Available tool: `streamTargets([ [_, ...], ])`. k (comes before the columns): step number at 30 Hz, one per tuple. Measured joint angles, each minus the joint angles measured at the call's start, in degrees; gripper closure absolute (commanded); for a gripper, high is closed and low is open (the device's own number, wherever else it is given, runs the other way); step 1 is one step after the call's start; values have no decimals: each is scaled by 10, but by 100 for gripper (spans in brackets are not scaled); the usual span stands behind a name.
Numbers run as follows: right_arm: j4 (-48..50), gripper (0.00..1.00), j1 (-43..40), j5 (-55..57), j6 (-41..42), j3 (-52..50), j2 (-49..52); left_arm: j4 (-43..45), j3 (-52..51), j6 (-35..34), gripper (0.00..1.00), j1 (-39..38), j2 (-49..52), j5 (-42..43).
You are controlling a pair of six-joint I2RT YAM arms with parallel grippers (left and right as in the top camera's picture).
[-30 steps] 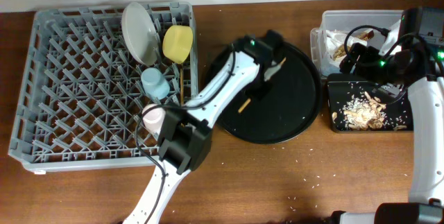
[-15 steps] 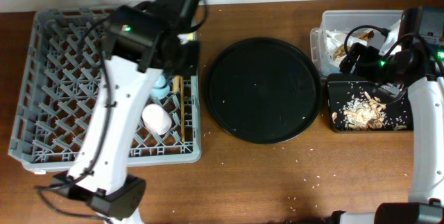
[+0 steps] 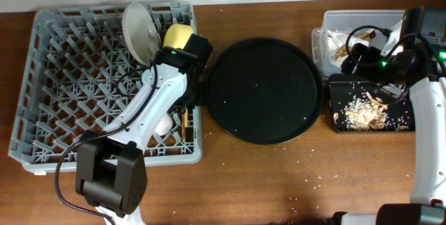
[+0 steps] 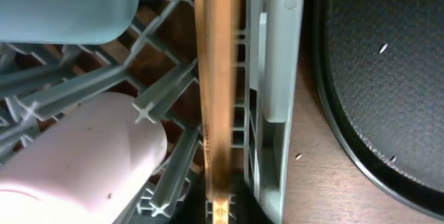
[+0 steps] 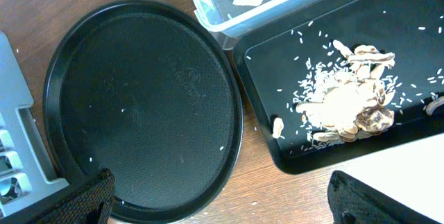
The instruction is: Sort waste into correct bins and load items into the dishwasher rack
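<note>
- The left gripper (image 4: 222, 212) hangs over the right wall of the dishwasher rack (image 3: 42, 79). Its dark fingers flank one end of the chopsticks (image 4: 218, 92), but I cannot tell whether it grips them.
- The chopsticks lie just inside that wall, beside one light-blue cup (image 4: 62, 5) and one pink cup (image 4: 76, 161).
- One white plate (image 3: 138, 30) and one yellow bowl (image 3: 178, 37) stand in the rack's far right corner.
- The round black tray (image 3: 265, 89), nearly touching the rack's right wall, holds only specks.
- Well right of the rack, the right gripper (image 5: 222, 200) is spread wide, holding nothing.
- Beneath it, the clear tub (image 3: 327, 23) holds napkins (image 3: 341, 40) and the black rectangular tray (image 3: 334, 89) holds food scraps (image 5: 347, 106).
</note>
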Motion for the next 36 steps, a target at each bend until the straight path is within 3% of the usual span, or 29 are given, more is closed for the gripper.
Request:
streamTargets([
  [10,0,1,0,0,0,0,0,-43,20,0,63,2,-7,0],
  [13,1,2,0,0,0,0,0,-59,64,0,59,2,-86,-5],
  [14,0,1,0,0,0,0,0,-66,74,0,52,2,-134,-13],
  [15,2,1,0,0,0,0,0,-74,79,1,35,2,-183,-21],
  [16,1,1,0,0,0,0,0,-82,83,0,1,2,-233,-28],
  [20,1,2,0,0,0,0,0,-146,91,-2,1,2,-391,-42],
  [27,1,2,0,0,0,0,0,-289,91,-2,1,2,-504,-47],
  [33,1,1,0,0,0,0,0,-270,61,7,1,2,-541,-90],
  [36,2,2,0,0,0,0,0,-92,-99,14,1,34,-592,-154],
])
